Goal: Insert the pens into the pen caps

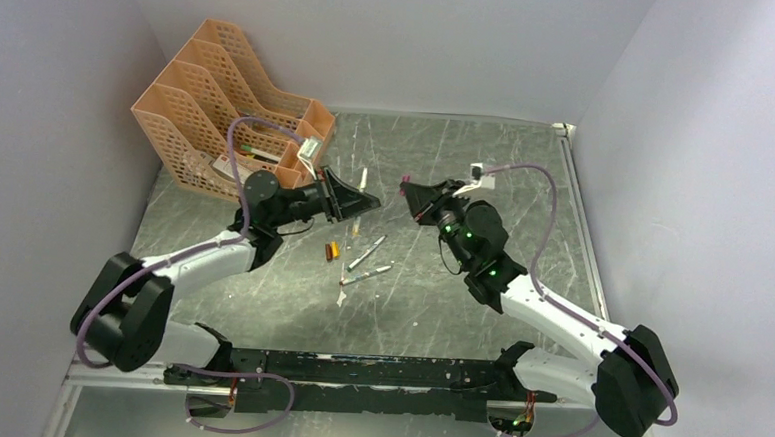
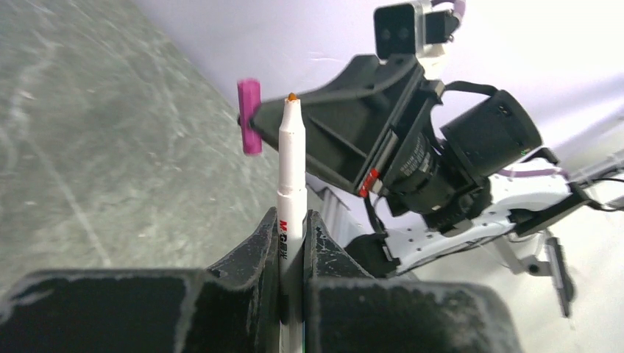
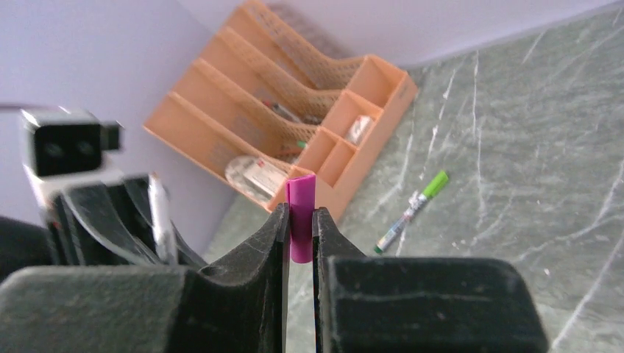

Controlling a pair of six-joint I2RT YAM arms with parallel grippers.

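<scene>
My left gripper (image 2: 292, 220) is shut on a white pen (image 2: 291, 162) with a small orange tip, held upright between the fingers. My right gripper (image 3: 299, 215) is shut on a magenta-purple pen cap (image 3: 300, 193). In the top view the two grippers, left (image 1: 356, 203) and right (image 1: 413, 194), face each other above the table a short gap apart. In the left wrist view the cap (image 2: 249, 116) is just left of the pen tip, not on it. Two more pens (image 1: 367, 250) (image 1: 368, 274) and an orange cap (image 1: 333, 251) lie on the table below.
An orange mesh desk organiser (image 1: 224, 105) stands at the back left. A pen with a green cap (image 3: 413, 209) lies on the table near it. A small white scrap (image 1: 341, 298) lies in front of the loose pens. Walls close in on three sides.
</scene>
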